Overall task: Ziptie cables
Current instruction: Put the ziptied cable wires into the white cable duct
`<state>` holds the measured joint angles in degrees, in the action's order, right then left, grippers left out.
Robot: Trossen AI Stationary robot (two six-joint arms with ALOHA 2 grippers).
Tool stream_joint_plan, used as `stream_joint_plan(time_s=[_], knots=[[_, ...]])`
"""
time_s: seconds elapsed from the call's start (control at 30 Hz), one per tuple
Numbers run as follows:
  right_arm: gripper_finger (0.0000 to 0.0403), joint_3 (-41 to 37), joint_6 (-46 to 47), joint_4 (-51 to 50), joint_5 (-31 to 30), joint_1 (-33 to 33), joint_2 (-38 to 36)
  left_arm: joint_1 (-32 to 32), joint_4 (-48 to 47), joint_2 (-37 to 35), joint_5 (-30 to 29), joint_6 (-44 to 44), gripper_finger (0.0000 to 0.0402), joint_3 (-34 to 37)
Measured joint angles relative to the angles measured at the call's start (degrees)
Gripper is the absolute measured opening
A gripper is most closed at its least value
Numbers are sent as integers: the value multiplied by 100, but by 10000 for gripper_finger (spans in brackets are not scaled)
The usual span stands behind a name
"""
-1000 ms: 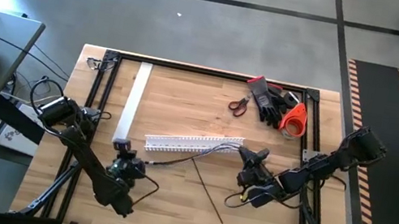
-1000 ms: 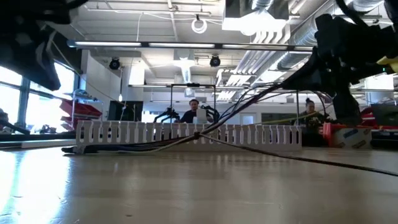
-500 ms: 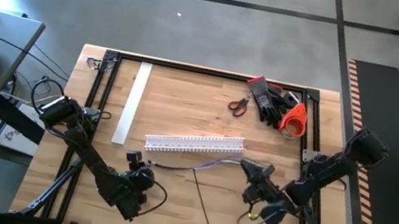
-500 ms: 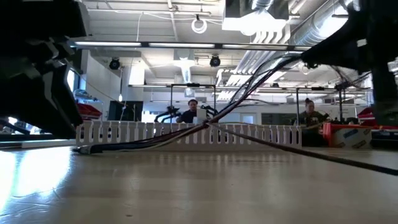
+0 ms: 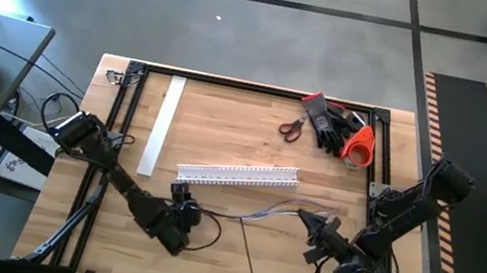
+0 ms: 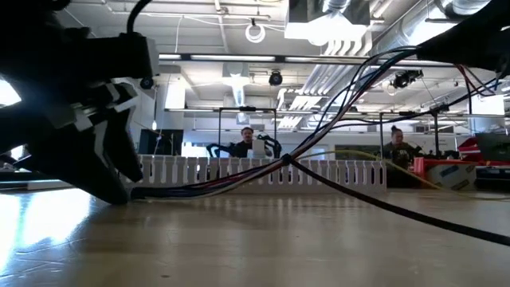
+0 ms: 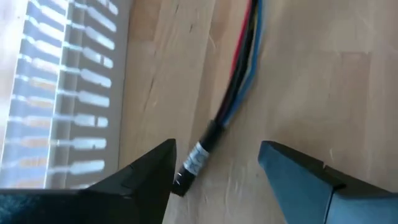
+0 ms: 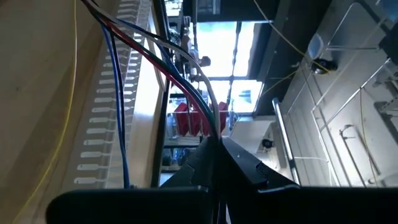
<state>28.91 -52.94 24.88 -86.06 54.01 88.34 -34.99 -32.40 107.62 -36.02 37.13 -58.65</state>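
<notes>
Wooden table (image 5: 226, 123), black-framed: we record the items on it at this moment.

Item, the cables (image 5: 255, 211): a bundle of mixed-colour wires lying on the wood in front of the white comb-toothed duct (image 5: 239, 174). One end, bound in a dark sleeve with a pale label, rests on the table between the left gripper's fingers (image 7: 146, 171). The other end rises off the table to the right gripper.

Item, left gripper (image 5: 181, 218): a second ago we had it clamped farther toward the table's left edge; it has since come down to the right and spread its fingers wide. In its wrist view the sleeved cable end (image 7: 198, 157) lies loose in the gap, touching neither finger as far as we can see.

Item, right gripper (image 5: 324, 239): pinched tight on the far end of the cables, as it was a second ago, and drawn back toward the table's near right corner, so the wires now trail out longer than before.

Also present, untouched: scissors (image 5: 291, 127), dark gloves (image 5: 329, 124) and an orange roll (image 5: 360, 145) at the far right corner; a white strip (image 5: 162, 122) at left.

Our judgement: the left end lies loose, and only the right gripper holds the bundle. We see a tie around the wires; cinching remains undone.
</notes>
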Motion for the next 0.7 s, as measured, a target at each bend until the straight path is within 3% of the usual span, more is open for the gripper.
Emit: stream_joint_plan(time_s=[0.4,0.5,0.7], knots=[[2,2,918,24,2,331,0,727,481,-34,1651,-889,217,125],[2,2,1177,24,2,449,0,824,605,-34,2099,-1165,184,125],[8,2,2009,24,7,816,0,932,727,-34,2679,-1293,63,129]])
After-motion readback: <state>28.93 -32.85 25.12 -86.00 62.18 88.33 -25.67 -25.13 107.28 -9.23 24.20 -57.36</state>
